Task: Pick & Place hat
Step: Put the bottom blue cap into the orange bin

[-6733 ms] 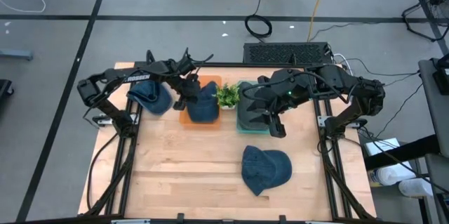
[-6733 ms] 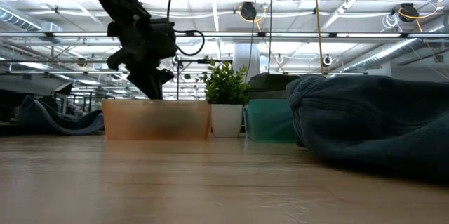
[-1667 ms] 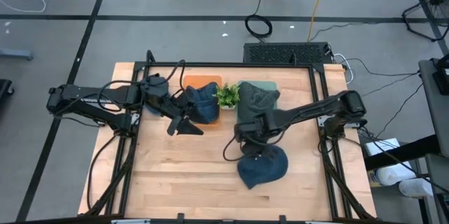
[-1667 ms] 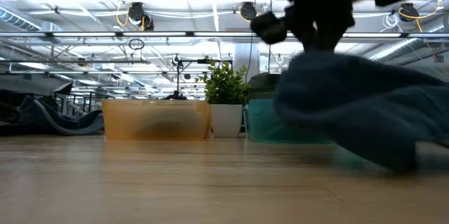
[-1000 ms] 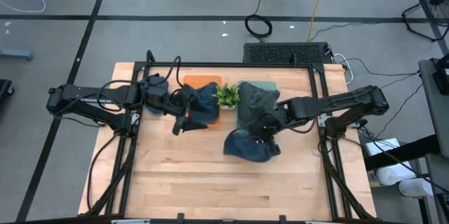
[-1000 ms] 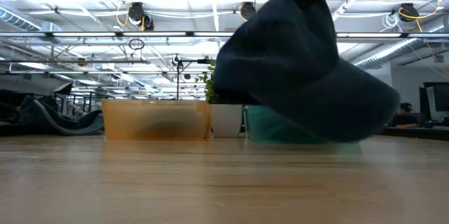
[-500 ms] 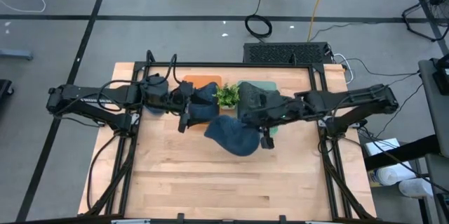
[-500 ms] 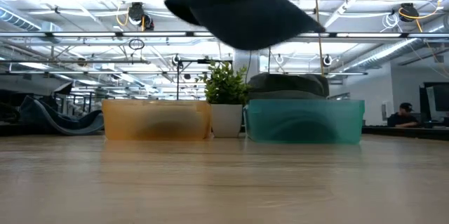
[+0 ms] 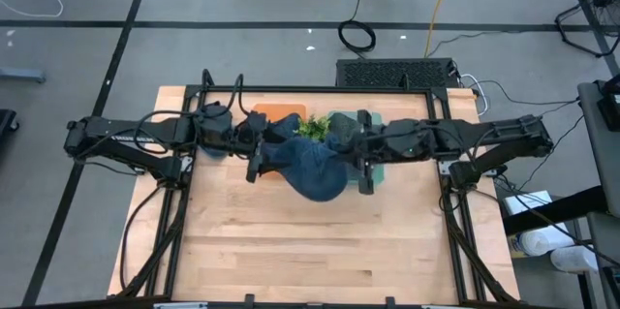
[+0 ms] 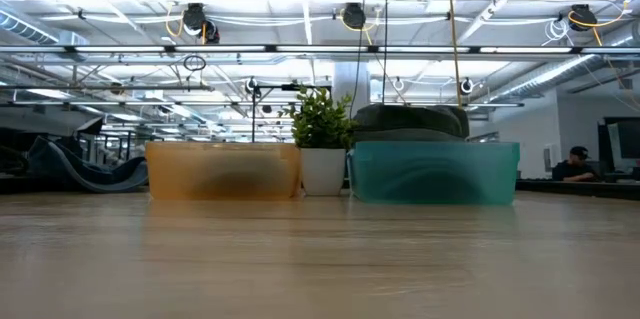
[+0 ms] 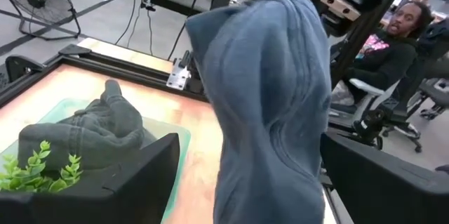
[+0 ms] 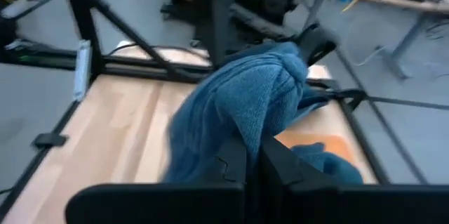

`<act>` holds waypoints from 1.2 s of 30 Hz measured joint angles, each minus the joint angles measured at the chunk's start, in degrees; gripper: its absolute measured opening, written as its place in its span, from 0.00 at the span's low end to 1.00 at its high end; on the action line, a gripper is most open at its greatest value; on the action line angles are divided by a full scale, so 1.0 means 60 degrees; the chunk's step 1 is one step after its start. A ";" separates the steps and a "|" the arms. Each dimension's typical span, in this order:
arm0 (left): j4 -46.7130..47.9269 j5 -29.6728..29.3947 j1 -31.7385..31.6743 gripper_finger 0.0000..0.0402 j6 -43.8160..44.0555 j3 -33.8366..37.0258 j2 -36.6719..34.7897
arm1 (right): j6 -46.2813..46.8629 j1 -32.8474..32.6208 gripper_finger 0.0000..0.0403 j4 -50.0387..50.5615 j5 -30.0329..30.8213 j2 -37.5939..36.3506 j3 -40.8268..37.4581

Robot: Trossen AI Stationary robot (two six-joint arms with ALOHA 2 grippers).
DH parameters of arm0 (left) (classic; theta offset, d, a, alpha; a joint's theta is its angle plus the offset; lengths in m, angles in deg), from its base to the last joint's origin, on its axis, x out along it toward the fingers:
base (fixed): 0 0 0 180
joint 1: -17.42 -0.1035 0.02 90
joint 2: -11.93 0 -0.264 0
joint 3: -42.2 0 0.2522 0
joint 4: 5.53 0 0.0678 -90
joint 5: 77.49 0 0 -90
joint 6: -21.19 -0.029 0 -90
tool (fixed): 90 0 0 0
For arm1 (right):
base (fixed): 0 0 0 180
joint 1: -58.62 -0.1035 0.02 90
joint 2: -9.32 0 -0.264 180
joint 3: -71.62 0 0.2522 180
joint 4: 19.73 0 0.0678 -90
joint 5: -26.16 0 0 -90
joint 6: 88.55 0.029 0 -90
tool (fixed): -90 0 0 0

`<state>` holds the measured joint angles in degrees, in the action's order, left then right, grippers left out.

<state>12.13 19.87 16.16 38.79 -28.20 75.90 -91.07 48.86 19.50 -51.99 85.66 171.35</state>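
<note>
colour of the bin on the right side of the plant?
Translucent teal plastic bin, holding a dark grey-green hat; clearest in the low view.

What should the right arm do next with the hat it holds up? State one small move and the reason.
Probably carry the blue hat a little further toward the left hand and hold it there. The right hand is shut on the hat, lifted clear of the table, and the left hand is open with the hat hanging between its fingers, so a handover looks close.
</note>
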 joint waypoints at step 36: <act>-0.1180 0.0165 0.0000 0.65 0.0767 0.0000 0.0025 | -0.0730 0.0191 0.00 -0.1211 -0.0274 0.1015 0.0335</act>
<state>5.05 20.85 16.16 43.39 -28.20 76.05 -95.45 50.00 12.24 -53.63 91.76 173.36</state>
